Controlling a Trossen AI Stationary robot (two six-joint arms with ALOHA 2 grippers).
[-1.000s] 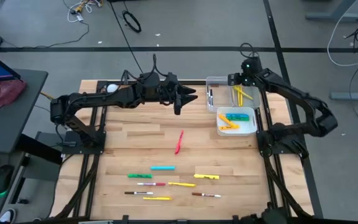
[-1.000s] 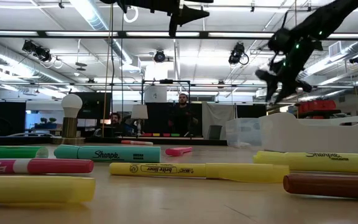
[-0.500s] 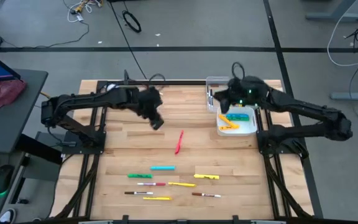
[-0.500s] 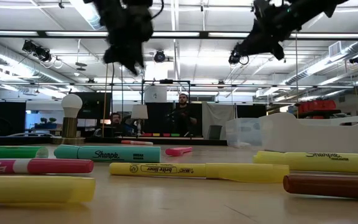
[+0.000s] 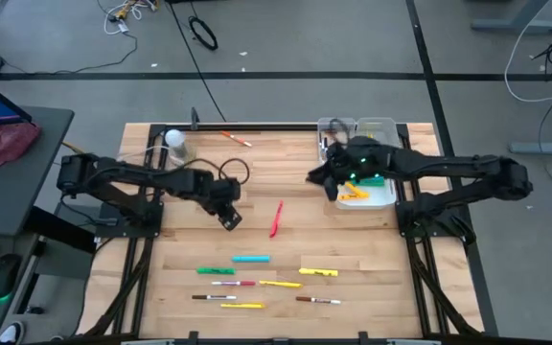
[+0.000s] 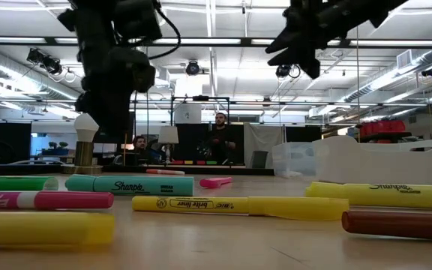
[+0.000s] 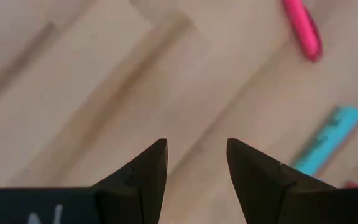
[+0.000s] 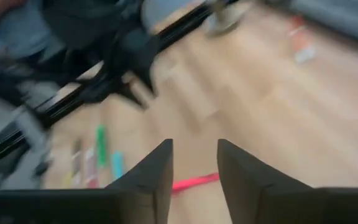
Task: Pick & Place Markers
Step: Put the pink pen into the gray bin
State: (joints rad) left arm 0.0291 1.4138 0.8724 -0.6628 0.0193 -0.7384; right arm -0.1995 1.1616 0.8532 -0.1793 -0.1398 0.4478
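Markers [image 5: 257, 276] lie loose at the bench's [image 5: 180, 240] six o'clock, one pink [image 5: 276, 218] at centre; both end effectors, left [image 5: 230, 219] and right [image 5: 316, 176], have swung in toward it, empty, narrowly parted; another pick looks imminent.

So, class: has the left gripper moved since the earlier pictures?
Yes. In the high view the left gripper has swung from near the clear bins back toward the table's near-left, beside the pink marker.

Right arm lying across white bin [image 5: 383, 198], hiding part of markers inside. Green marker [image 6: 10, 183] and yellow highlighter [image 6: 28, 229] running off left edge in low view; brown marker [image 6: 407, 223] off right edge. Right wrist view smearing far markers [image 8: 95, 163] into colour streaks.
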